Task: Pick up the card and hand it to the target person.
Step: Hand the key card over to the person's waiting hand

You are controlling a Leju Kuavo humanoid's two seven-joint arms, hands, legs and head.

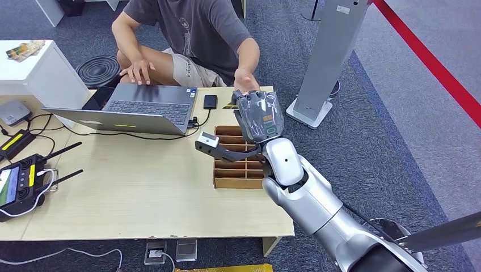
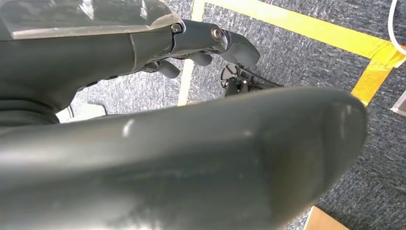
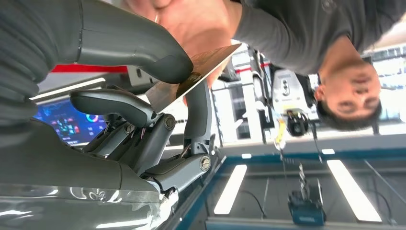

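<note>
Right wrist view: the right hand (image 3: 143, 110) pinches the card (image 3: 194, 76) between thumb and fingers.

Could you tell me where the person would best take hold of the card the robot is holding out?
By its free far corner, coming from the person's side. In the right wrist view the card is pinched by the right hand near one end between thumb and fingers; the rest juts out bare toward the person's open palm.
</note>
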